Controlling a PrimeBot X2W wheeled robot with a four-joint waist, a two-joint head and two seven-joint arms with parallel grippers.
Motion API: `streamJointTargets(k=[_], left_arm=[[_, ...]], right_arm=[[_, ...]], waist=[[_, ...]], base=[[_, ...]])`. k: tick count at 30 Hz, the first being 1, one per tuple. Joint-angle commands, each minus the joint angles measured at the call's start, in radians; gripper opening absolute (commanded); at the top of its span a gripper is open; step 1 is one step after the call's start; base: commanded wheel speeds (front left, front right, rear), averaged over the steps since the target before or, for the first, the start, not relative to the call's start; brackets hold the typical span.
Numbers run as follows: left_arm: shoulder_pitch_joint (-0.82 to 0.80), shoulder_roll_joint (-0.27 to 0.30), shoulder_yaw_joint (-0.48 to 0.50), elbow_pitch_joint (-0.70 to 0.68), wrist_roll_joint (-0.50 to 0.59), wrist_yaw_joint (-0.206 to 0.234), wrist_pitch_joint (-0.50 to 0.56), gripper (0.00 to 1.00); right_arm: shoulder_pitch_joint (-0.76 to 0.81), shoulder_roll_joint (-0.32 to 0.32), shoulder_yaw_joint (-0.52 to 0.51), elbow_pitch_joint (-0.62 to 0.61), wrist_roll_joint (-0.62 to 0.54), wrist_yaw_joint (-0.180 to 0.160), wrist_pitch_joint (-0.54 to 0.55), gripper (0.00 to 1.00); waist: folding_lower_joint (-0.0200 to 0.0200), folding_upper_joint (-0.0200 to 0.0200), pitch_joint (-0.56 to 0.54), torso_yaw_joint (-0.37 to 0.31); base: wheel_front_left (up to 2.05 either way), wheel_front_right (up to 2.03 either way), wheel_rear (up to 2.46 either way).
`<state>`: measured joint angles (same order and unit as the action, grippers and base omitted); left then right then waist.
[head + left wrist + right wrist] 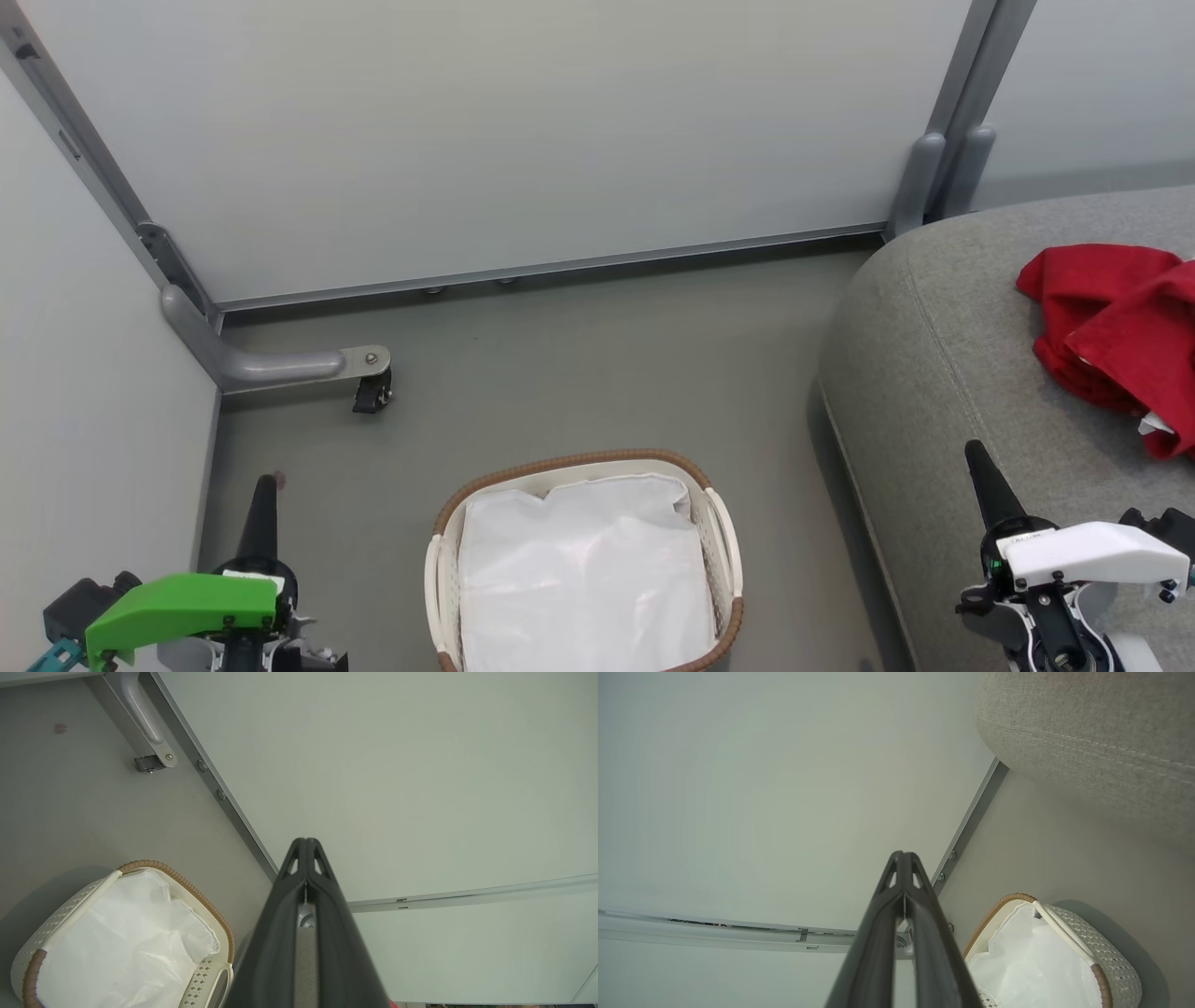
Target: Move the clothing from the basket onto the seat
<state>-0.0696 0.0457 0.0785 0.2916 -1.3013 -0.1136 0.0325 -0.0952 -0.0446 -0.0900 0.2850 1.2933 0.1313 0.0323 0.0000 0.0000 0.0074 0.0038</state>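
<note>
The red clothing [1120, 327] lies crumpled on the grey seat [943, 373] at the right edge of the head view. On the floor at bottom centre stands the cream basket [719, 523], holding just its white liner [583, 569]. My left gripper [262, 499] is shut and empty at lower left, left of the basket. My right gripper [980, 471] is shut and empty over the seat's front part, below the clothing. The left wrist view has the left gripper [306, 847] and the basket [187, 886]. The right wrist view has the right gripper [903, 858], the basket [1106, 952] and the seat [1087, 732].
Pale partition panels [504, 131] with grey metal frames close off the back and left. A grey foot with a black caster [372, 392] juts onto the grey floor [597, 373] at the left. Open floor lies between basket, panels and seat.
</note>
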Motion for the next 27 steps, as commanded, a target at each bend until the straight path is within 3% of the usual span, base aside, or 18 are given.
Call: streamJointTargets(k=[1,27], left_arm=[[-0.020,0.006,0.007,-0.013,-0.023,-0.003,0.007,0.00],[-0.038,0.007,0.029,-0.037,-0.222,-0.015,0.060,0.00]], right_arm=[[-0.018,-0.006,-0.005,-0.012,0.026,-0.001,0.007,0.00],[-0.017,-0.008,-0.019,-0.034,0.228,-0.001,0.060,0.00]], waist=[[0.0000,0.0000,0.000,0.000],[0.0000,0.0000,-0.003,-0.002]], base=[[0.00,0.00,0.00],[0.00,0.00,0.00]])
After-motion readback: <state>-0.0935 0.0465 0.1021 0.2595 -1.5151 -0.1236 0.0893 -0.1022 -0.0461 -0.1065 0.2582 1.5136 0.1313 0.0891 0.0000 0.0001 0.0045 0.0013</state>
